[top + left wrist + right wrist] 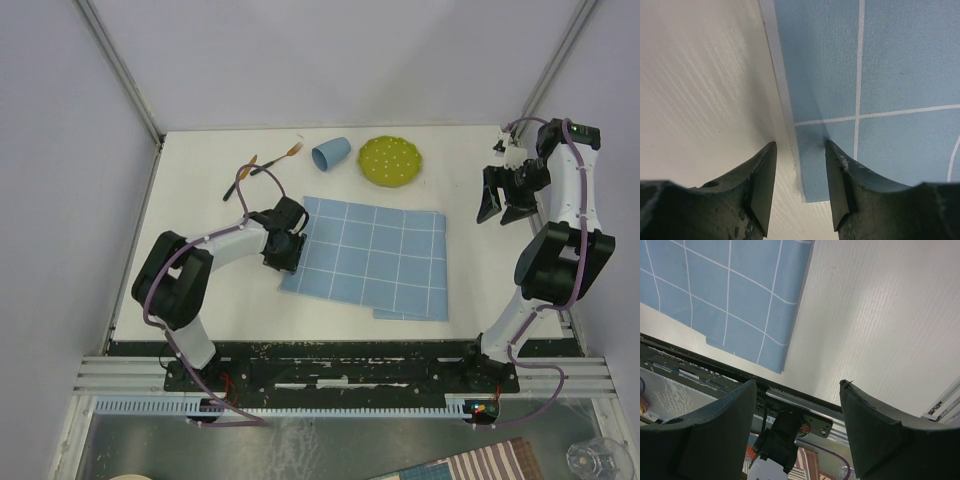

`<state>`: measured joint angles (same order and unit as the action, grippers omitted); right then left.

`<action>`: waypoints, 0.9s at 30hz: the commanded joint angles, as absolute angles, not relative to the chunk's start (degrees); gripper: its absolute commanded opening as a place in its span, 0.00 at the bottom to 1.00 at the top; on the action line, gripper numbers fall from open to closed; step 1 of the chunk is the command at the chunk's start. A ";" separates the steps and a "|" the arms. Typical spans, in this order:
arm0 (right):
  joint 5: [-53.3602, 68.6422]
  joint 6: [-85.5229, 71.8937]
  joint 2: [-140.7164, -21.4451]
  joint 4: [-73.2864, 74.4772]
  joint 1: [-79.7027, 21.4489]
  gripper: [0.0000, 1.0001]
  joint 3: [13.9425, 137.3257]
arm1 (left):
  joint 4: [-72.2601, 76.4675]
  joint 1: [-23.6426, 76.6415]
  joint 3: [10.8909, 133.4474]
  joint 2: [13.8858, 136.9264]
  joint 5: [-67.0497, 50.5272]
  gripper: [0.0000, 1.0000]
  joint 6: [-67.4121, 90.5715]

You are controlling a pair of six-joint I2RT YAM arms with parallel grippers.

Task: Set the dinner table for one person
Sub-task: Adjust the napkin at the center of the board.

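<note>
The dinner table [215, 300] is a plain white top. A light-blue cloth with a white grid [375, 255] lies flat on its middle. My left gripper [283, 248] is low at the cloth's left edge and open. In the left wrist view the left gripper [801, 144] straddles the cloth's [890, 65] near corner, one finger over bare table [700, 90] and the other over the cloth. My right gripper [503, 203] hangs open above the table's right side, holding nothing. The right wrist view shows the right gripper [797, 385] over bare table, the cloth [740, 290] at its left.
At the back of the table a blue cup [331, 153] lies on its side beside a green plate [390, 160]. Two utensils [262, 167] lie at the back left. The black base rail [340, 352] runs along the near edge.
</note>
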<state>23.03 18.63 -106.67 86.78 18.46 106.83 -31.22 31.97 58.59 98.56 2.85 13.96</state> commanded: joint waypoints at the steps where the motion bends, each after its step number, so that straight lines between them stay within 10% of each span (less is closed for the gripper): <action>1: 21.81 20.12 -104.44 87.45 18.80 0.75 109.05 | -31.67 32.03 58.86 102.19 0.71 0.50 17.18; 15: 21.82 19.82 -103.06 85.83 19.04 0.74 105.26 | -32.49 31.41 59.19 104.56 -3.30 0.03 17.25; 27: 22.55 18.34 -101.78 83.34 19.11 0.74 101.30 | -43.00 30.55 67.80 99.77 2.97 0.03 19.06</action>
<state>21.85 19.16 -104.86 85.30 18.83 102.19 -36.95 30.89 64.10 101.89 0.34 15.94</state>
